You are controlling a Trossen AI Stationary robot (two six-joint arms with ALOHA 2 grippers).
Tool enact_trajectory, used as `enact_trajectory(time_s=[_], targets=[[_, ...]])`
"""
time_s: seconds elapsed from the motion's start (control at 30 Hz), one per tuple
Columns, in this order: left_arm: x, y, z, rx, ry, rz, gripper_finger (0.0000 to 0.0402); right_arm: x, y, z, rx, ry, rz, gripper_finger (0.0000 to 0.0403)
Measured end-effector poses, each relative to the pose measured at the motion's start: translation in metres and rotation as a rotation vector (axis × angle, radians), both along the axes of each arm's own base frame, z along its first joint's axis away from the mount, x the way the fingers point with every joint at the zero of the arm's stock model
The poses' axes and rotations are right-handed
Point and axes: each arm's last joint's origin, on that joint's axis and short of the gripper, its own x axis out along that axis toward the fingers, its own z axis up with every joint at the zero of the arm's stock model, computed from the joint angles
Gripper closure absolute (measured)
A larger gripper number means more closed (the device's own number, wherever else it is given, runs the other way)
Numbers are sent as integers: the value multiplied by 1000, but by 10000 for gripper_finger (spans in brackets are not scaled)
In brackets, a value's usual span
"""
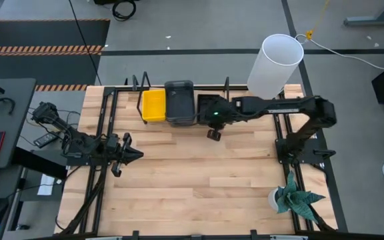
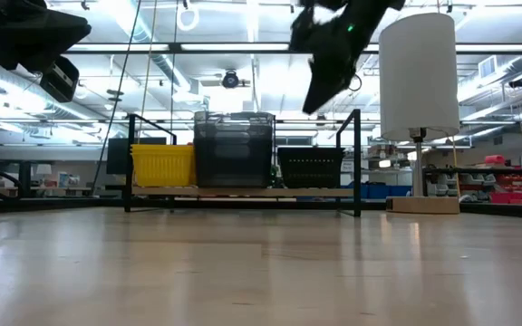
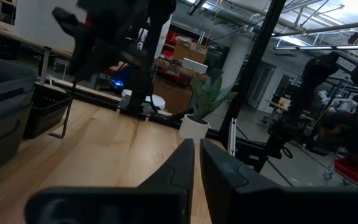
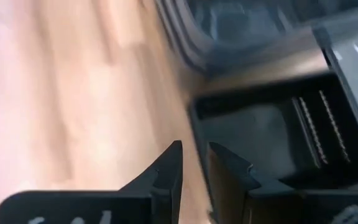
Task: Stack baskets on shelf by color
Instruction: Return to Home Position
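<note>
On the shelf (image 2: 243,192) at the table's far edge, three baskets sit on their bottoms side by side: yellow basket (image 1: 153,105), grey basket (image 1: 179,102), black mesh basket (image 1: 209,105). My right gripper (image 1: 213,133) hovers high above the table just in front of the black basket (image 4: 272,124). It holds nothing, and only a narrow gap shows between its fingers (image 4: 195,152). My left gripper (image 1: 137,155) waits near the table's left side, raised off the wood, fingers shut (image 3: 197,149) and empty.
A tall white cylinder lamp (image 1: 275,65) stands at the far right, beside the shelf's right end. A small potted plant (image 1: 292,198) sits near the right front corner. Black frame rods (image 1: 102,167) run along both table sides. Bare wood (image 1: 205,173) lies between the arms.
</note>
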Motion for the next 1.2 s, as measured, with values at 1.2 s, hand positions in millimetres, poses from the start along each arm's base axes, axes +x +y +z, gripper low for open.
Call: enact_trajectory(time_s=[1.2], targets=[[0, 0, 0, 0, 0, 0, 372, -199, 2, -102, 164, -999, 15, 325]])
